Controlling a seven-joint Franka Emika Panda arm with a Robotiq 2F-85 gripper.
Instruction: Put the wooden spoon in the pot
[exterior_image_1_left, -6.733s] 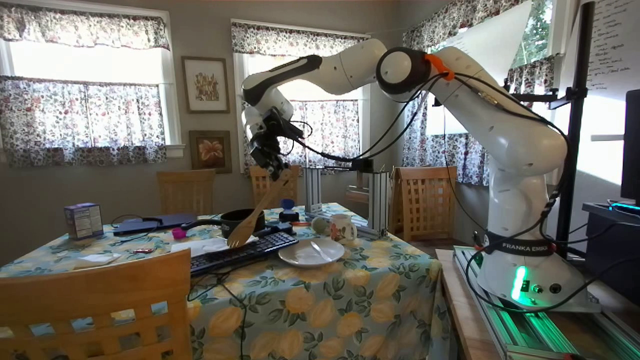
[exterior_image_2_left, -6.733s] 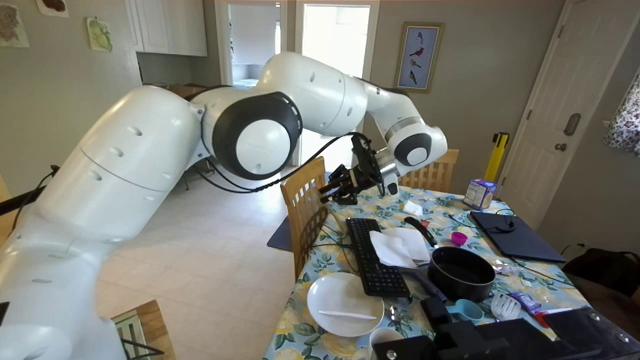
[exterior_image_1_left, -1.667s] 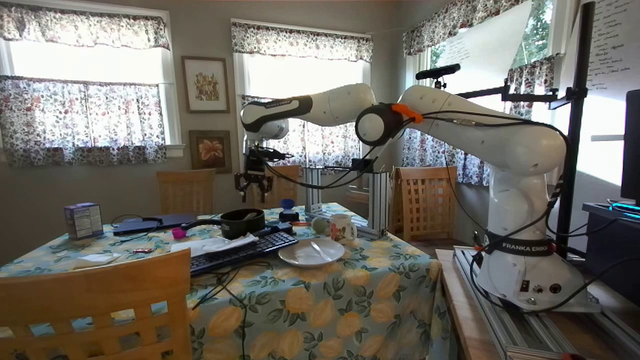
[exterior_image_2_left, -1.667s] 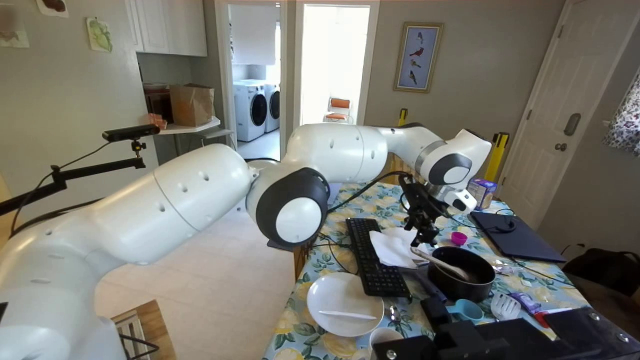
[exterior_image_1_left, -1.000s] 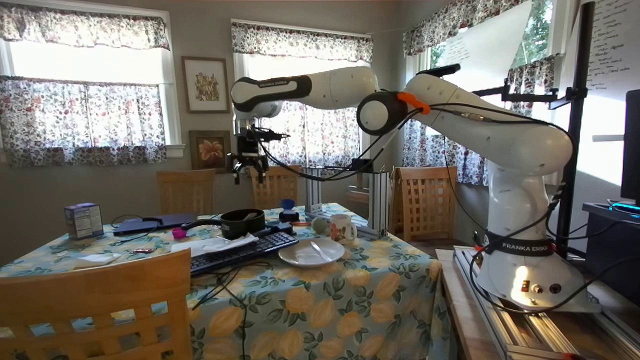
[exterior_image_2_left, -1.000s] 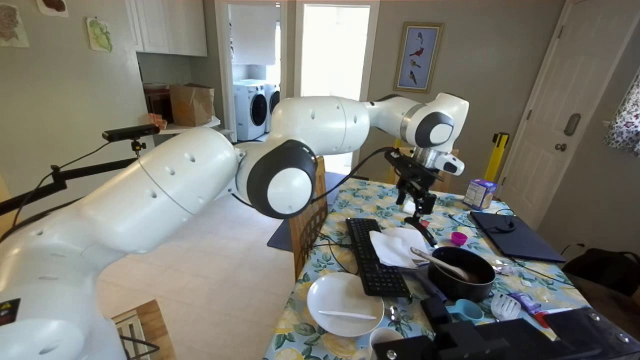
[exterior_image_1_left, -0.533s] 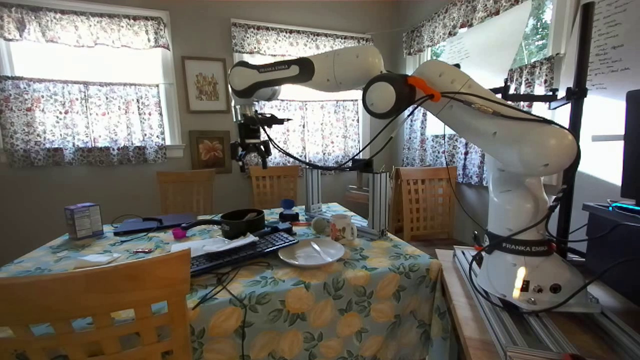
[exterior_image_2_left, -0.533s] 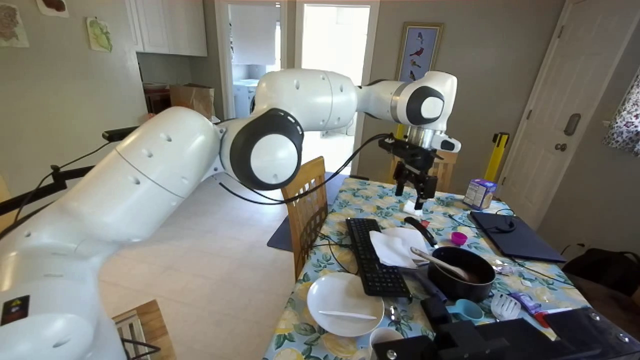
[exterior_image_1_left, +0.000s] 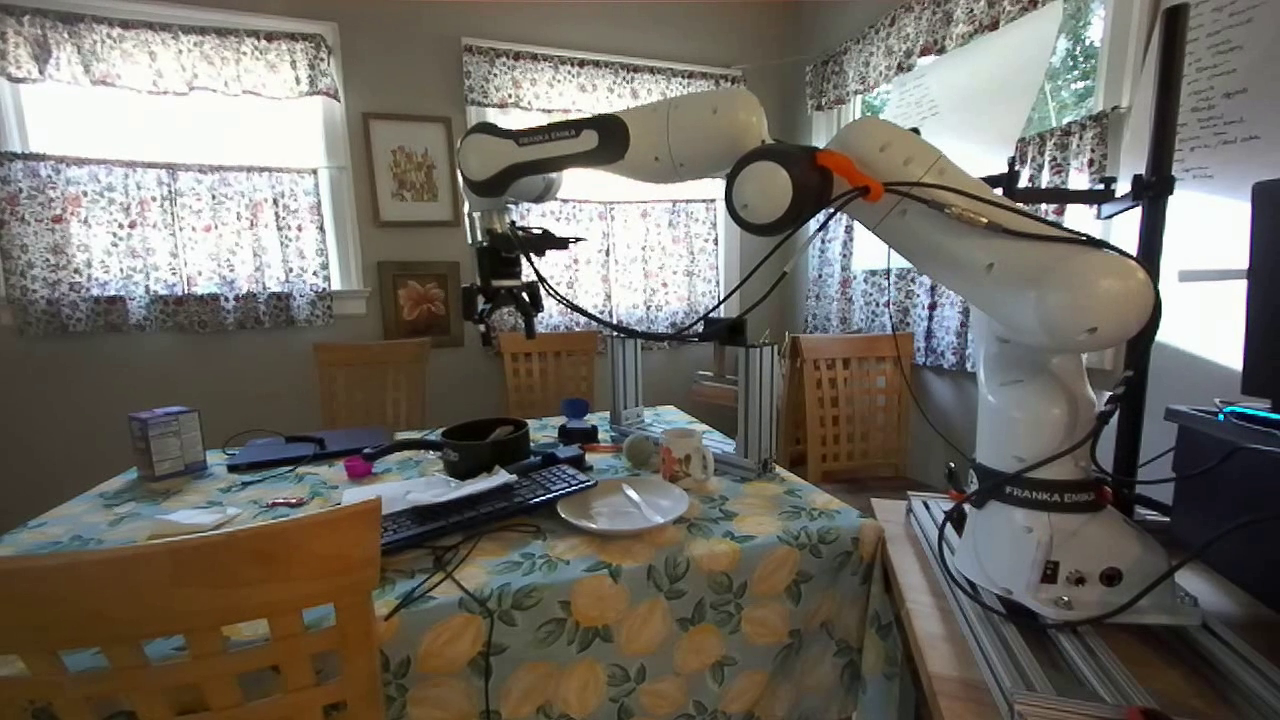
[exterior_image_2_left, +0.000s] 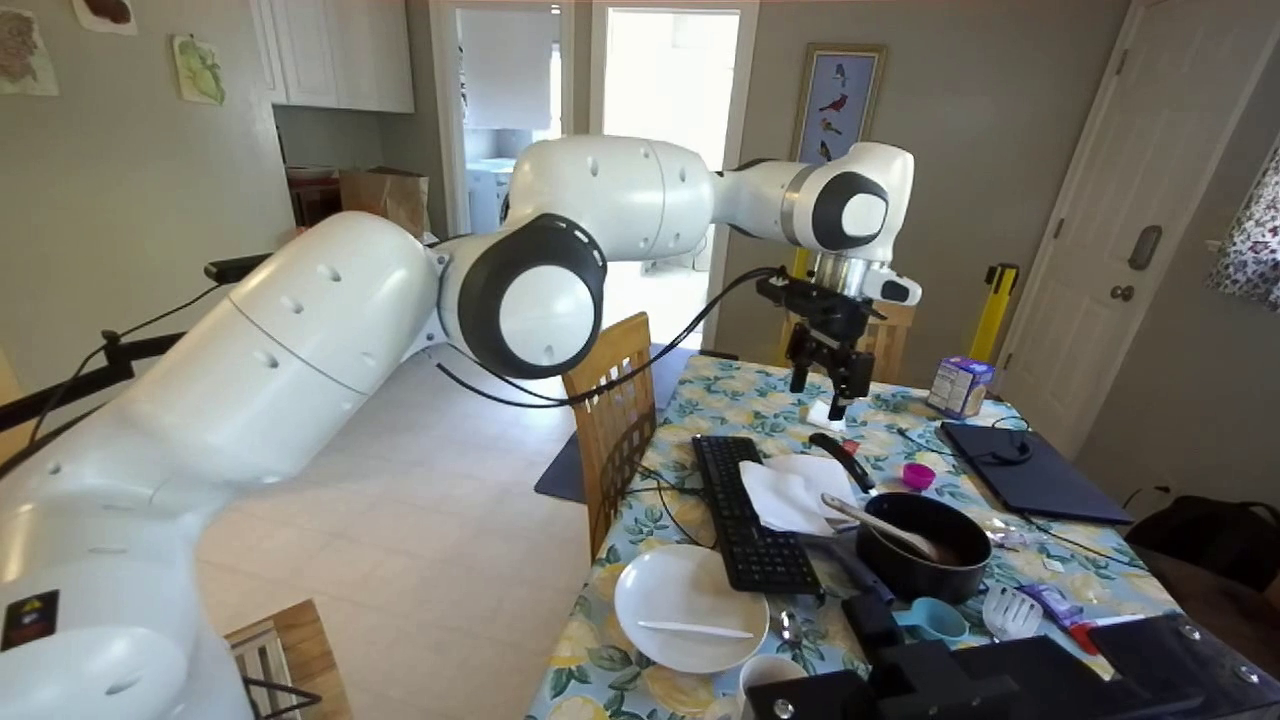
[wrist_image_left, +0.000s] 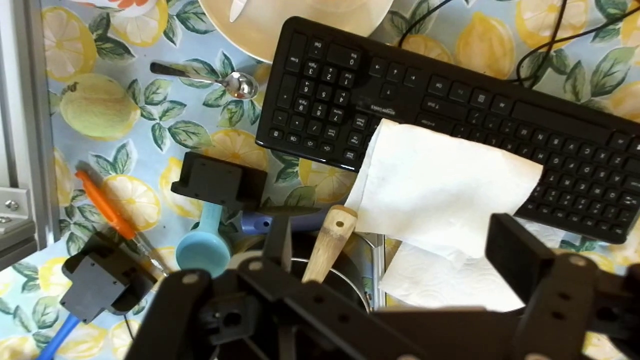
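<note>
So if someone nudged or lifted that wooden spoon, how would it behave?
The wooden spoon is probably stiff: its handle looks like solid wood. It slants out of the pot, so a nudge might swivel or slide it. Being slender, it's likely light to lift.

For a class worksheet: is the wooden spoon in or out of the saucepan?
In: in an exterior view, the wooden spoon has its lower end inside the black saucepan, while its handle sticks out.
</note>
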